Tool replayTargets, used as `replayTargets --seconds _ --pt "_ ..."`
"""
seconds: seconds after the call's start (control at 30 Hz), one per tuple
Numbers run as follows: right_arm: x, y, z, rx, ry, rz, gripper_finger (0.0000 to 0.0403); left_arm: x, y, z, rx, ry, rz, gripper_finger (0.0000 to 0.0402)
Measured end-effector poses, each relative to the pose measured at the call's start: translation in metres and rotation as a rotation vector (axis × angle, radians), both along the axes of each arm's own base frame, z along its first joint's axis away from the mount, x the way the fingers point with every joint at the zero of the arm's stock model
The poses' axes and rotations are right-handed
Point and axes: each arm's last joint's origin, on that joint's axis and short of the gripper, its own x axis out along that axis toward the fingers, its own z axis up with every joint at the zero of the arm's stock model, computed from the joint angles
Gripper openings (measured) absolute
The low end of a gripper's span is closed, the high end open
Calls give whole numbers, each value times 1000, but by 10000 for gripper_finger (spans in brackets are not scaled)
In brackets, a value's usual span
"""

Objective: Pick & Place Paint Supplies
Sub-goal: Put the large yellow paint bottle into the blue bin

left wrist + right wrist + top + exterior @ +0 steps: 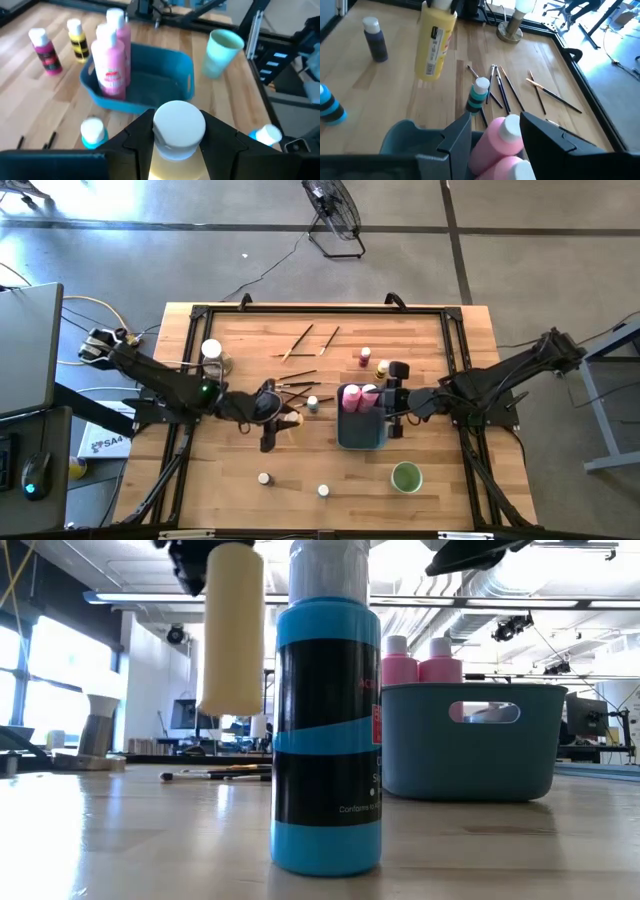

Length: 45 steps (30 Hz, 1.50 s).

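Observation:
My left gripper [280,418] is over the table's middle, shut on a pale yellow squeeze bottle [232,630] that is lifted off the wood. My right gripper [392,402] is open above the blue-grey tray [362,432]. Its fingers stand on either side of the white cap of one pink bottle [501,140] without plainly touching it. Two pink bottles [114,60] stand in the tray. A blue bottle [313,403] stands between the grippers. Paintbrushes [501,90] lie on the wood at the far side. Two small bottles [264,478] sit near the front edge. My left gripper pinches the pale yellow bottle by its white-capped top end [178,125], one finger [137,137] on each side of the cap. The fingers come mostly from the side. The bottle hangs below them, clear of the table and slightly tilted [436,47].
A round green cup [406,477] stands near the front right. A dark pink bottle [364,357] and a small yellow bottle [382,367] stand beyond the tray. A white-topped stand [211,350] is at the far left. A black frame [320,311] rims the table.

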Motion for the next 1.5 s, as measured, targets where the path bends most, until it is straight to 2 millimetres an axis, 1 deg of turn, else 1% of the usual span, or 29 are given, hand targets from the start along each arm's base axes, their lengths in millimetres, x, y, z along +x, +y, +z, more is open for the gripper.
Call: replayTargets --seconds 0.2,0.37,0.43,0.53,0.67,0.87,0.93,1.0,1.07,1.13,1.2,1.4,1.5 --pt "-17 -4 9 74 -9 -31 162 7 11 19 22 -49 5 135" --pt "-25 -7 10 118 3 -60 162 11 19 33 64 -85 18 135" --pt "-26 -8 9 123 15 -68 162 16 22 39 64 -100 13 135" --pt "-27 -8 8 134 32 -81 162 26 25 42 83 -99 -18 135" --pt "-29 -9 6 136 54 -91 162 49 27 45 107 -87 -31 135" --pt "-31 -10 4 125 78 -93 162 80 20 51 176 -112 -47 135" --pt "-32 -10 3 121 90 -95 162 87 19 49 190 -95 -52 135" --pt "-34 -11 4 121 94 -96 162 98 17 47 198 -119 -54 135" --pt "-36 -12 5 123 90 -96 162 104 16 41 205 -102 -58 135" --pt "-40 -13 8 128 83 -92 162 112 14 39 201 -128 -53 135" --pt "-43 -14 10 136 71 -89 162 115 14 34 215 -115 -40 135" --pt "-58 -20 19 185 29 -109 162 128 12 25 240 -153 -36 135" --pt "-62 -22 22 198 10 -110 162 134 10 15 248 -147 -40 135"
